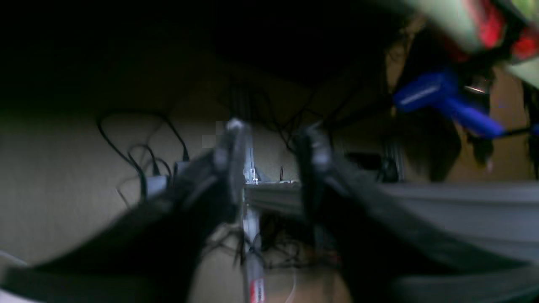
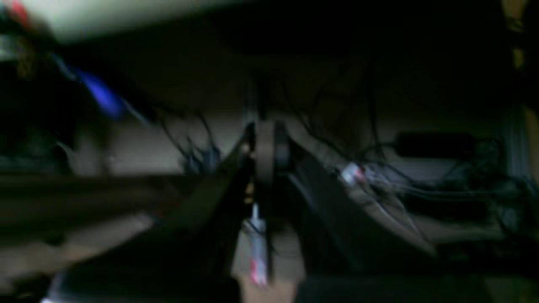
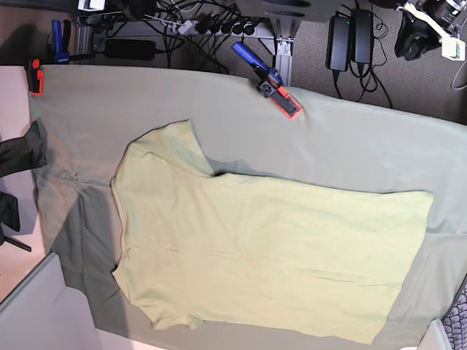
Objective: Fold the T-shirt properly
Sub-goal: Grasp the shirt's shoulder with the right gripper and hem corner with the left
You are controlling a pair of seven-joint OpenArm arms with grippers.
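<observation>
The pale yellow-green T-shirt [image 3: 263,248] lies spread flat on the grey-green table cloth [image 3: 350,138], sleeves and neck to the left, hem to the right. Both arms show in part at the top of the base view. In the left wrist view my left gripper [image 1: 271,139] is open with nothing between its dark fingers [image 1: 231,160]; it looks past a table edge at cables on the floor. In the blurred right wrist view my right gripper [image 2: 265,145] is shut, fingertips pressed together with no cloth in them. The T-shirt appears in neither wrist view.
A blue-handled clamp with an orange jaw [image 3: 268,82] grips the cloth's far edge and also appears as the blue clamp [image 1: 446,101]. Another orange clamp [image 3: 34,76] sits at the far left corner. A dark garment [image 3: 18,149] hangs at the left edge. Cables and power bricks [image 3: 350,36] lie beyond the table.
</observation>
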